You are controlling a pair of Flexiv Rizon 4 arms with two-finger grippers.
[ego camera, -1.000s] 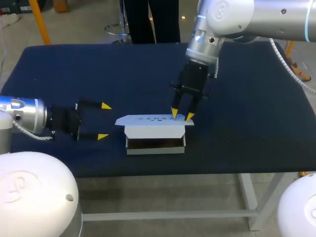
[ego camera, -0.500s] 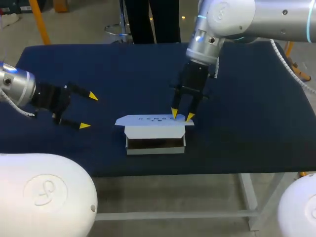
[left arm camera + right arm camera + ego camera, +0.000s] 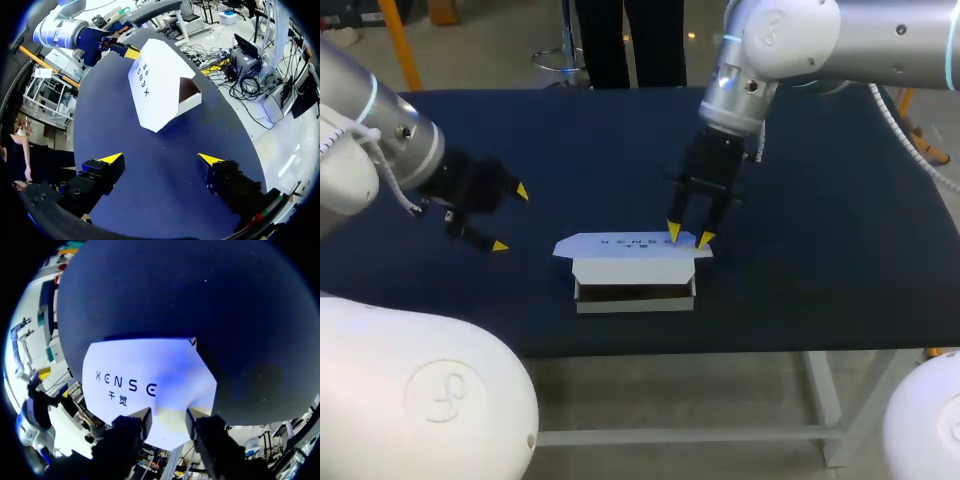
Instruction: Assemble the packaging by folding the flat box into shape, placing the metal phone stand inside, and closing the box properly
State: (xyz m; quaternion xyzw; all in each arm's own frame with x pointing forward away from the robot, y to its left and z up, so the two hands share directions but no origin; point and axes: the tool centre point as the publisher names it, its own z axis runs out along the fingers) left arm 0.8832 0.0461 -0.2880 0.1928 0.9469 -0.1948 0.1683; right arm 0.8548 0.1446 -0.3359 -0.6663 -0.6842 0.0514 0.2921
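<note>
We are holding the fingers [image 3: 129,436] of our right gripper [image 3: 689,236] a narrow gap apart, clamping nothing between them. Both yellow tips are resting on the right end of the white lid [image 3: 625,245], well short of its far edge, and the lid's printed face is showing through the gap in the right wrist view. The lid is slanting over the box [image 3: 635,290] and is not shut down, with a dark opening showing under its front fold. We cannot tell what is lying inside. The box is sitting near the front middle of the dark blue table [image 3: 820,200].

Our right arm [image 3: 790,40] is coming in from the far right corner and reaching down steeply onto the lid.

We are spreading the fingers of our left gripper [image 3: 161,159] wide, gripping nothing. It is hovering over bare cloth to the left of the box, well apart from it, and pointing towards it. Our left arm [image 3: 380,150] is coming in from the left side.
</note>
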